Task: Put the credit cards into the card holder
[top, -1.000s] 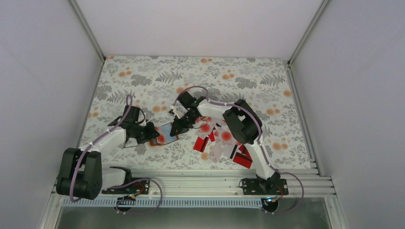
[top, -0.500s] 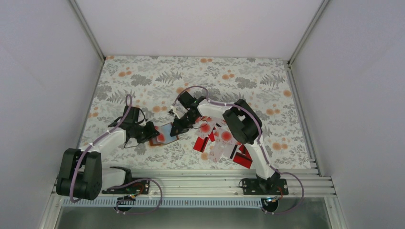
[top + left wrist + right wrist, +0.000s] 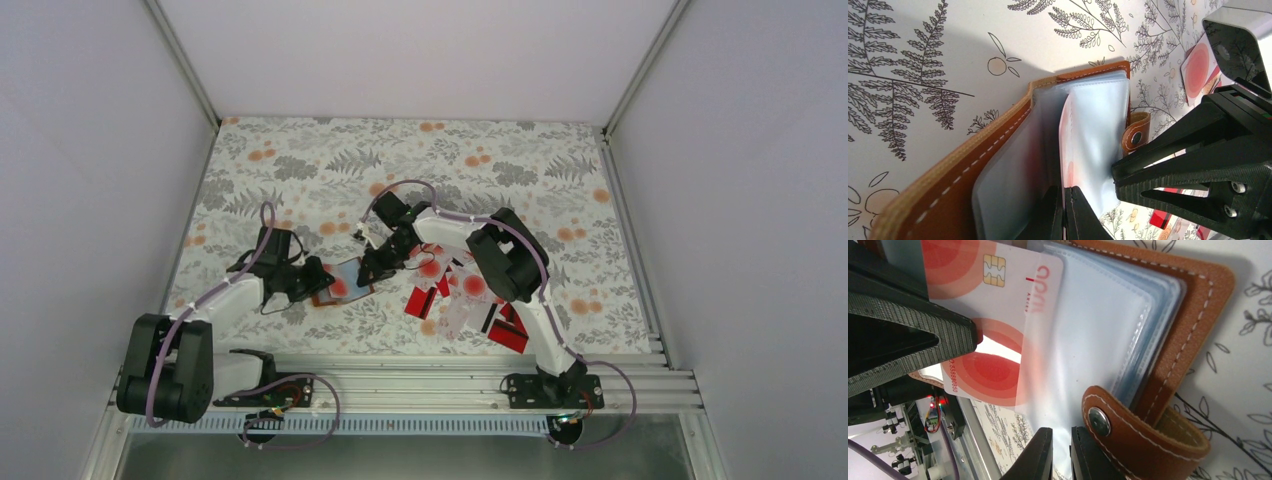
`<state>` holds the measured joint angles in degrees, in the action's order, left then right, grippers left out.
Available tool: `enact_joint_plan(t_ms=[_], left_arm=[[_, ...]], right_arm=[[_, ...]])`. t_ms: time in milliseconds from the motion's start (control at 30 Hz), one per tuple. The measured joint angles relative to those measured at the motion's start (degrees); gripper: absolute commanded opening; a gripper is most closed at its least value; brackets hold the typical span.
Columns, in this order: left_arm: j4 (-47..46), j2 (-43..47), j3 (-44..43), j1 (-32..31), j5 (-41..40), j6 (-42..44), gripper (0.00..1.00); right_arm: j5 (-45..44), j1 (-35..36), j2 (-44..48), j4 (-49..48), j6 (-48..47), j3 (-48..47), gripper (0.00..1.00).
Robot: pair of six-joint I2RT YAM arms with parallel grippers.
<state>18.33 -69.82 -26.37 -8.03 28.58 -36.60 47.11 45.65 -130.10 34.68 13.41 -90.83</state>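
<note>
left claw point(image 3: 1064, 216) clenches a white card half in a clear pocket of the open holder point(image 3: 973, 160) on the worktop point(image 3: 480, 160), right claw point(image 3: 1060, 456) pinches the pocket, loose cards point(image 3: 470, 300) just to its right.

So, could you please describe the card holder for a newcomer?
On the floral table, look just left of the scattered cards. The card holder lies open: the only brown stitched leather, with clear pockets, one card half in.

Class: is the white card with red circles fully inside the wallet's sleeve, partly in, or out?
Partly in: the card has one edge under the clear sleeve of the wallet; its chip end sticks out.
</note>
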Motion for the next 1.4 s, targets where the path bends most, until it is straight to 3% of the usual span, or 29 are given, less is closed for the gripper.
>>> enact_joint_plan(t_ms=[333, 567, 867, 1133, 1400], left_arm=[[-2.2, 0.8, 1.5, 0.0, 0.2, -0.1, 0.02], [-3.3, 0.8, 2.1, 0.0, 0.5, -0.1, 0.02], [-4.9, -0.2, 2.3, 0.0, 0.9, 0.0, 0.03], [-6.5, -1.5, 2.3, 0.0, 1.7, 0.2, 0.02], [-8.7, -3.3, 2.6, 0.0, 2.8, 0.5, 0.02]], right_arm=[[-2.5, -0.8, 0.0, 8.3, -1.1, -4.7, 0.25], [-5.6, -1.9, 0.5, 11.3, -0.7, -7.7, 0.16], [-12.2, -1.9, 0.6, 12.7, 1.6, -6.7, 0.2], [-9.9, -1.9, 1.3, 10.1, 2.1, -3.3, 0.22], [-5.7, -2.0, 1.7, 6.3, 3.4, 0.0, 0.14]])
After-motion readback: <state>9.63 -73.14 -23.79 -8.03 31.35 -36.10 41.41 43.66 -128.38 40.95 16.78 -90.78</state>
